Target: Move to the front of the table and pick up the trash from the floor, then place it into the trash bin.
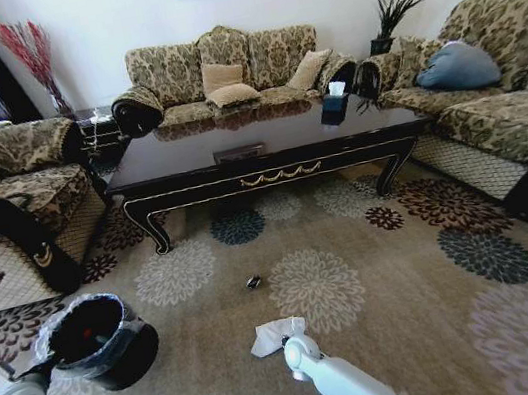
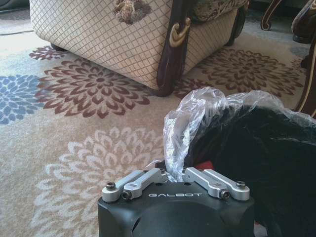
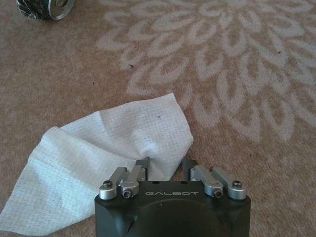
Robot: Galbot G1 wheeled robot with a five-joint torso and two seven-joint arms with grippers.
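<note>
A crumpled white tissue (image 1: 270,336) (image 3: 98,148) lies on the carpet just before me. My right gripper (image 1: 290,341) (image 3: 165,165) is down at its edge, open, with the tissue's corner between its fingers and puckered there. A small dark round can-like bit (image 1: 253,282) (image 3: 44,7) lies farther out on the carpet. The black trash bin (image 1: 133,356) (image 2: 276,158), lined with a clear bag (image 2: 207,113), stands at my left, with something red inside. My left gripper (image 2: 175,173) is closed right at the bin's rim. The dark table (image 1: 266,146) stands ahead.
A patterned armchair (image 1: 3,211) (image 2: 123,44) is close behind the bin on the left. Sofas (image 1: 223,72) stand behind the table and along the right (image 1: 493,108). A tissue box (image 1: 335,104) sits on the table. Open flowered carpet (image 1: 442,289) spreads to the right.
</note>
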